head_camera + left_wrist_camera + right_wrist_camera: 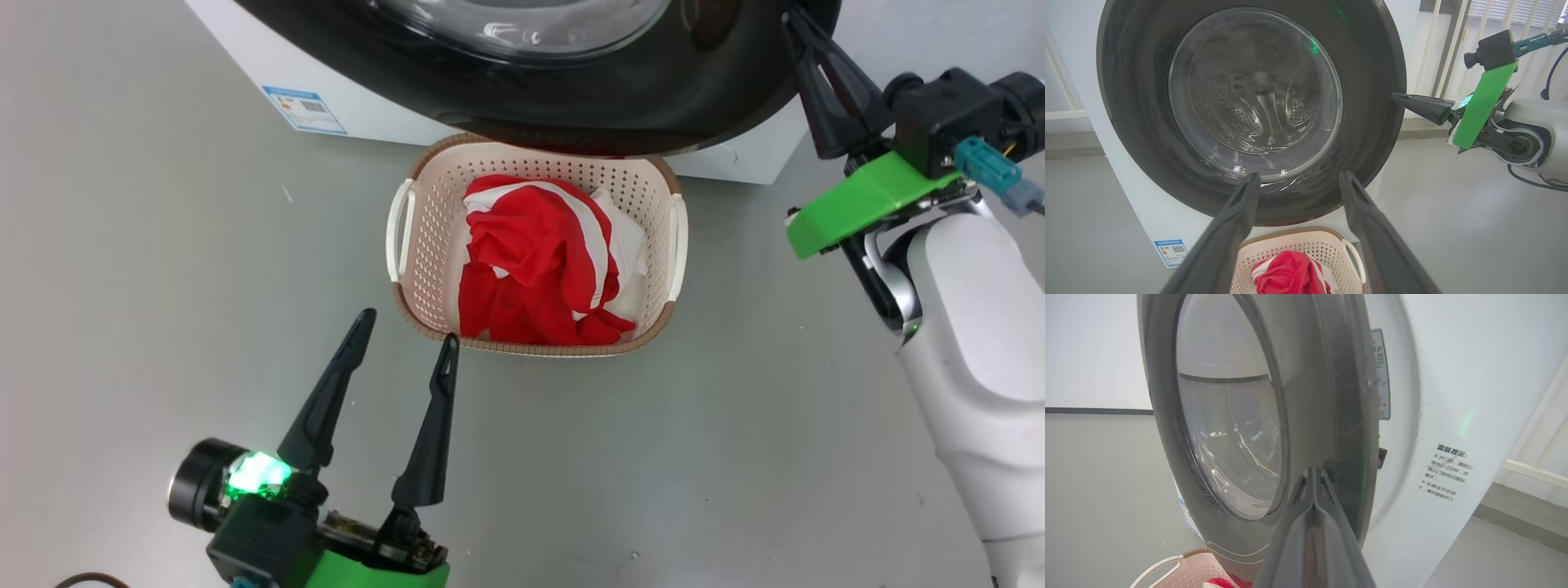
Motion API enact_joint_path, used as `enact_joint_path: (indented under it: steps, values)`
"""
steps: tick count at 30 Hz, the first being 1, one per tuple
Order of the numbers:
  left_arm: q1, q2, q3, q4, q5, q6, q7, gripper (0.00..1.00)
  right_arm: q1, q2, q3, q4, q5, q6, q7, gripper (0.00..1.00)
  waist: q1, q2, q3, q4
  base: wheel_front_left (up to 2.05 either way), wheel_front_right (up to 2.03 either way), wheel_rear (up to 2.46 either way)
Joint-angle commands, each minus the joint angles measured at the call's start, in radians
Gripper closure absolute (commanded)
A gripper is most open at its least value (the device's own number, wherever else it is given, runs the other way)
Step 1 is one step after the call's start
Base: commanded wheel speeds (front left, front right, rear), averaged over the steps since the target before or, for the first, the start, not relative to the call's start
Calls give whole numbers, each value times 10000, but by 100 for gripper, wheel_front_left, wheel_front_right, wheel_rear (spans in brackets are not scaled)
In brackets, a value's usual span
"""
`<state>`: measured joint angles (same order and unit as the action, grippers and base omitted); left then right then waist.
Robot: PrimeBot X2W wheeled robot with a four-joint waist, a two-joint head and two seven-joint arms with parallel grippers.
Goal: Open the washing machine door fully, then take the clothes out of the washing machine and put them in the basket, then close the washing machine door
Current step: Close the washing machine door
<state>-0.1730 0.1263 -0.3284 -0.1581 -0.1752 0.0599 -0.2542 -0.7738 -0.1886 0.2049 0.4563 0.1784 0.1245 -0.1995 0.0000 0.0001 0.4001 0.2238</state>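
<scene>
The washing machine door (571, 106) faces me, its black rim almost flat against the white washing machine (367, 106), with a narrow gap at its right edge (1372, 457). My right gripper (793, 20) is shut with nothing in it, its tips touching that edge of the rim (1313, 470). Below the door stands the basket (424, 237) holding the red and white clothes (539, 261). My left gripper (409, 327) is open and empty just in front of the basket's near left corner. Through the door glass (1249, 110) the steel drum shows no fabric.
Bare grey floor (163, 286) surrounds the basket. A blue sticker (304, 109) sits low on the machine's front, and printed labels (1445, 473) are beside the door. A dark cable (1535, 179) hangs from my right arm, near a wall with blinds.
</scene>
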Motion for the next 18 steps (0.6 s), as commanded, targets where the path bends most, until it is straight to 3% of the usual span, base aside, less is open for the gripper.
enact_joint_path:
  steps: [1, 18]
  values:
    - [-229, 40, 361, -224, 165, -99, -76, 0, -350, 35, 128, 38, 51, 62, -156, 100, 0, -1, 57, 54, 0, 0, 0]
    - [-291, -184, 483, -129, 344, -341, -76, 0, -2031, -66, -139, 1818, -146, 62, -518, 100, 0, -1, 226, 237, 0, 0, 0]
